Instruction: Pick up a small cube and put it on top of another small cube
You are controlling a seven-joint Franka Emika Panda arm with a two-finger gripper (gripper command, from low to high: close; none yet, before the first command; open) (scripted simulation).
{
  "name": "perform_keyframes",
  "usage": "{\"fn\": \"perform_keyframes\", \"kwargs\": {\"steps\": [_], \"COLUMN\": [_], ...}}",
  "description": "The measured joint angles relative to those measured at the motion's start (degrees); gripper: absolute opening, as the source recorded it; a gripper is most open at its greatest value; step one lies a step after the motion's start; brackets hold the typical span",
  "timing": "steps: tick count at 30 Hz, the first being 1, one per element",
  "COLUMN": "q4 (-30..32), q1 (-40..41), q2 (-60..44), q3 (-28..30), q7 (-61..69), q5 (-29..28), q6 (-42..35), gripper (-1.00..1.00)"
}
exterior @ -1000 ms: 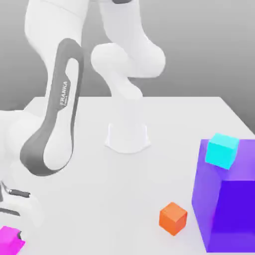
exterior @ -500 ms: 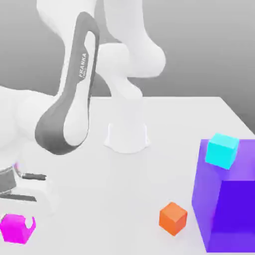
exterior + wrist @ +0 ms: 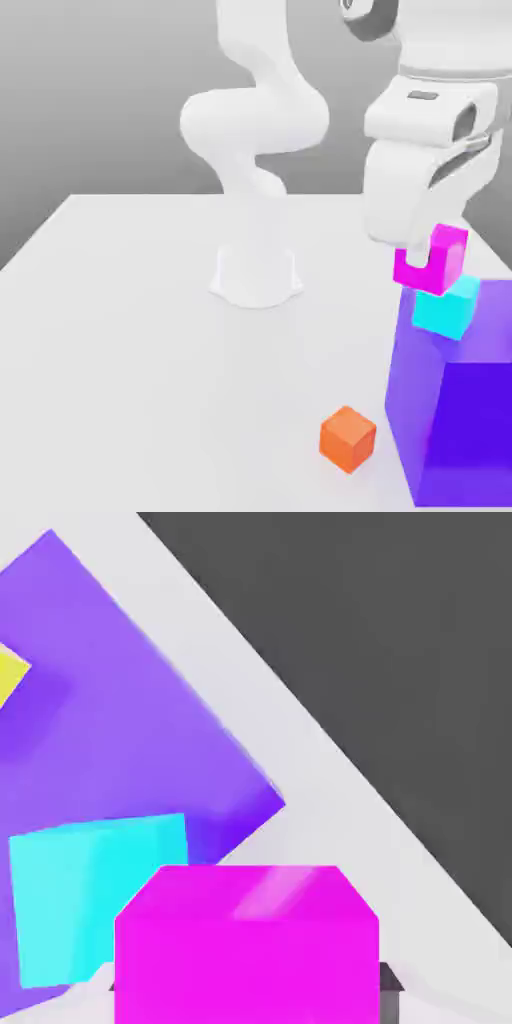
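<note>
My gripper (image 3: 430,262) is shut on the small magenta cube (image 3: 444,256) (image 3: 245,942) and holds it in the air at the exterior view's right. Just below it, the small cyan cube (image 3: 447,308) (image 3: 95,897) rests on the top of the large purple block (image 3: 455,400) (image 3: 120,712). In the hand view the magenta cube sits off to one side of the cyan cube, not squarely over it. Whether the two cubes touch I cannot tell.
A small orange cube (image 3: 347,438) lies on the white table (image 3: 130,330) beside the purple block. The arm's white base (image 3: 256,275) stands at the table's middle back. A yellow patch (image 3: 10,672) shows on the purple block. The table's edge (image 3: 330,752) runs close by the block.
The arm has swung from the exterior view's lower left to its right, carrying the magenta cube up and across to just above the cyan cube.
</note>
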State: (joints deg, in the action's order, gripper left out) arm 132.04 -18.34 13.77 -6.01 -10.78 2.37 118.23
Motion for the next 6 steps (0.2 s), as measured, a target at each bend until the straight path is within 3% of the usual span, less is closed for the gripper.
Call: {"fn": "perform_keyframes", "kwargs": {"steps": [2,3,6], "q4": [2.6,4.0,4.0], "q1": [-0.4,-0.5,-0.5], "q2": [-1.0,-1.8,-1.8], "q3": [-0.5,-0.7,-0.7], "q7": [0.1,0.1,0.1], "q5": [-0.2,-0.3,-0.3], "q6": [3.7,5.8,5.8], "gripper": [-1.00,1.00,1.00]}}
